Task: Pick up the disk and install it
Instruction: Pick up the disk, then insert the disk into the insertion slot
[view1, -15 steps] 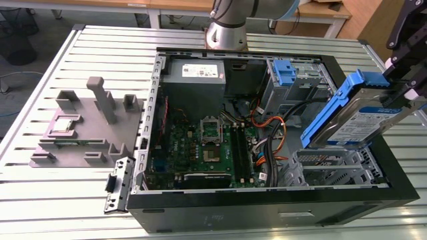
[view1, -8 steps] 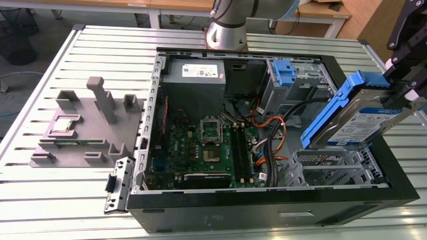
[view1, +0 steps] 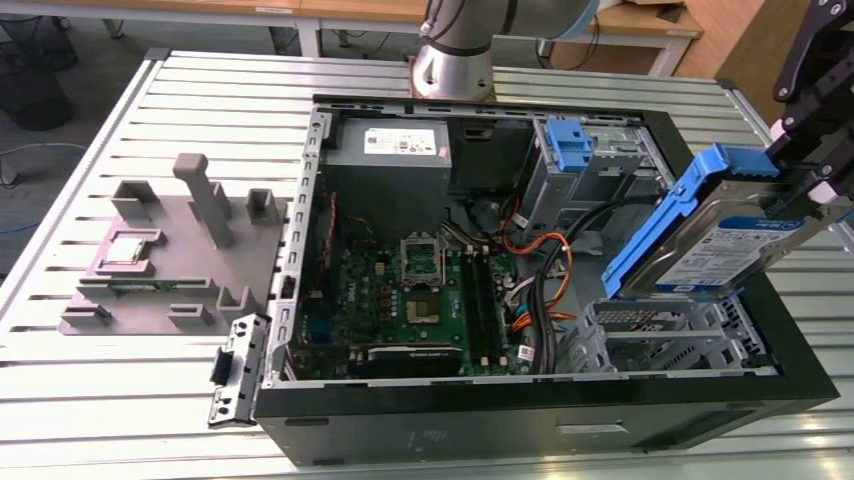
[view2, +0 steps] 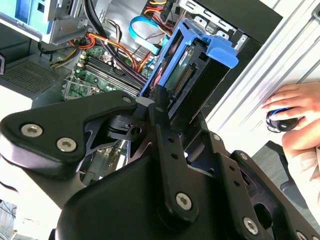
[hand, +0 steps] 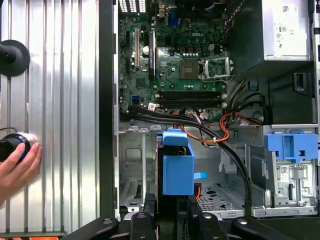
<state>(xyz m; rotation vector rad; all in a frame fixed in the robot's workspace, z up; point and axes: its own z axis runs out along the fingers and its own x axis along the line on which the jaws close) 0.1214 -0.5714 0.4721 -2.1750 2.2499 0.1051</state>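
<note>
The gripper (view1: 807, 185) is clenched on the disk (view1: 721, 235), holding it tilted on edge in the air at three o'clock of the motherboard (view1: 414, 290); it hangs just above the empty drive cage (view1: 674, 335), likely so its blue carrier lines up with that bay; it is not yet seated

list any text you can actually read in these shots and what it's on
"DELL" on the motherboard can be quoted with confidence.
White-and-blue label on the disk, held in the gripper: print too small to read.
Sticker on the power supply: lines of print, blurred.
Other white markings on the motherboard: too small to read reliably.
Small sticker on the drive cage: too small to read.
</note>
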